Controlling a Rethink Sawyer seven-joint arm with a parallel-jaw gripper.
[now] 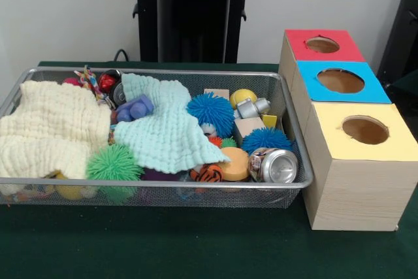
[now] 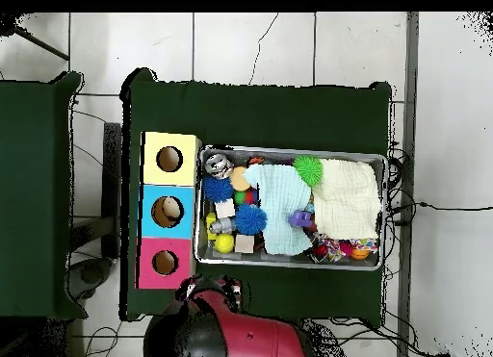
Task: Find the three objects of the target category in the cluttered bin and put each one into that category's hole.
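Observation:
The silver wire-mesh bin (image 1: 157, 185) lies on the green table and is full of clutter; it also shows in the overhead view (image 2: 289, 261). In it lie two blue spiky balls (image 1: 211, 112) (image 1: 266, 139), a green spiky ball (image 1: 114, 163), a crushed can (image 1: 274, 165), a wooden block (image 1: 248, 126), a yellow ball (image 1: 243, 95), an orange disc (image 1: 235, 163) and a purple toy (image 1: 134, 108). A mint cloth (image 1: 166, 132) and a cream cloth (image 1: 49, 129) cover other things. The gripper shows in both views.
Three wooden boxes stand in a row beside the bin, each with a round hole in its top: red (image 1: 300, 38), blue (image 1: 377, 91), yellow (image 1: 330, 119). The robot's pedestal (image 1: 192, 14) stands behind the table. The robot's red gripper (image 2: 246, 336) shows in the overhead view.

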